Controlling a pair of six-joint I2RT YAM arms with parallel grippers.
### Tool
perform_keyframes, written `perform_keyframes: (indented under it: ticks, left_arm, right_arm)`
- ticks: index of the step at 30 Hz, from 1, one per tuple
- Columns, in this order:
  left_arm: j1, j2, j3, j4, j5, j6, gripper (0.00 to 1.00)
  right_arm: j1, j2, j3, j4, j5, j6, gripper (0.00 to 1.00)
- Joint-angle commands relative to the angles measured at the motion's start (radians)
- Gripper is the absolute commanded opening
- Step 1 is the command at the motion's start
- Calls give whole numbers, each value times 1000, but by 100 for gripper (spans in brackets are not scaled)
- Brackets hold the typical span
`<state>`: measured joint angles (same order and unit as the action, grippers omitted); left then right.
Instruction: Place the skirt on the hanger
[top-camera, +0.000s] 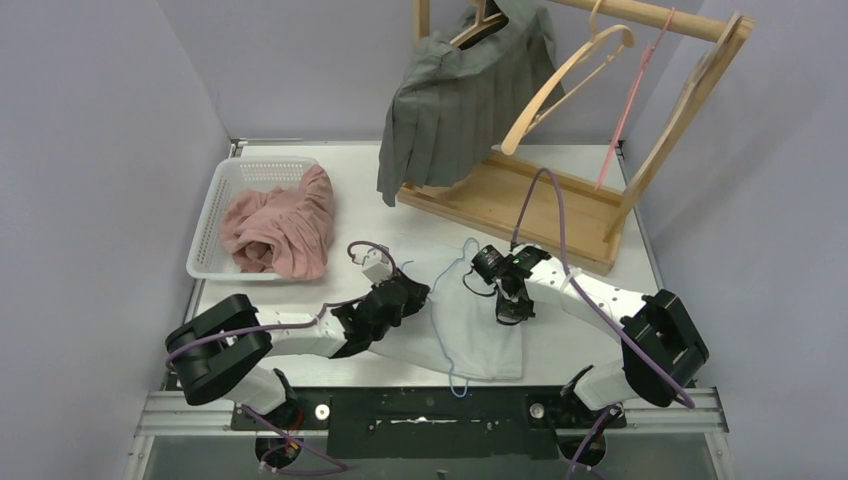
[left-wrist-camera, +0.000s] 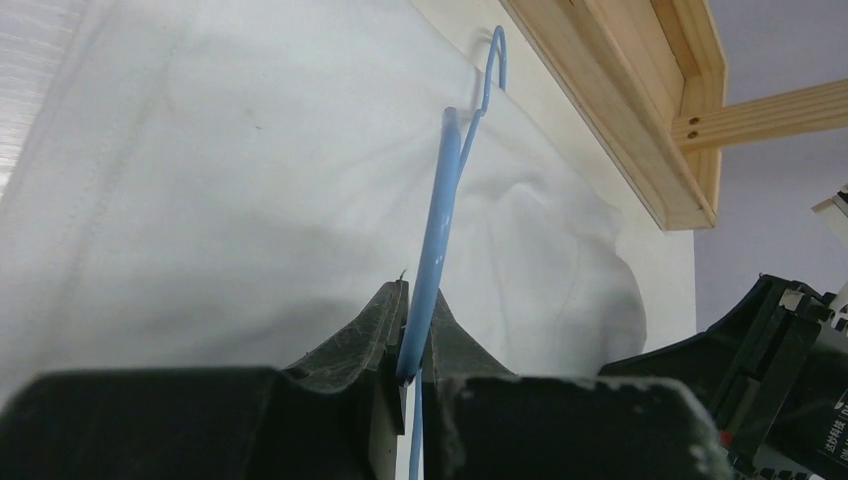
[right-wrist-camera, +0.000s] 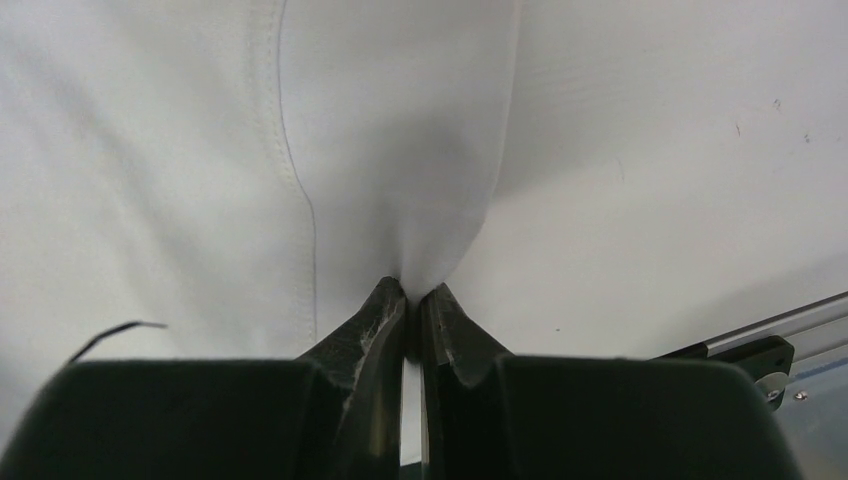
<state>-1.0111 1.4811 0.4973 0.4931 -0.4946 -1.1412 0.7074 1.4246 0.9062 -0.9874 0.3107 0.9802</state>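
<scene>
Skirt (top-camera: 480, 325) of white cloth lies flat on the table (top-camera: 420, 225) between both arms, with a blue hanger (left-wrist-camera: 435, 240) resting on it. Left gripper (left-wrist-camera: 418, 300) is clenched on the hanger wire; right gripper (right-wrist-camera: 412, 295) pinches a fold of the skirt

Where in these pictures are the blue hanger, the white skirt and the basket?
blue hanger (left-wrist-camera: 437, 230): left wrist view, on its straight blue shaft.
white skirt (top-camera: 490, 345): top view, on the flat cloth between the arms.
basket (top-camera: 255, 172): top view, on its far mesh wall.
</scene>
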Motion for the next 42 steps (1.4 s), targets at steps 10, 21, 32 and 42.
perform_keyframes:
  ticks: [10,21,32,42]
  left_arm:
    - [68,-123,-25,-173,-24,167,0]
    - [95,-167,44,-230,33,288,0]
    - [120,-221,213,-370,95,354,0]
    - [152,-285,432,-647,187,327,0]
  right_arm:
    - [-4,-77,-89,165,5,-20,8]
    - [-4,-72,-52,196,37,-45,58]
    - [-4,-148,-27,389,-63,-234,64]
    - [10,-331,-43,601,-332,-499,64]
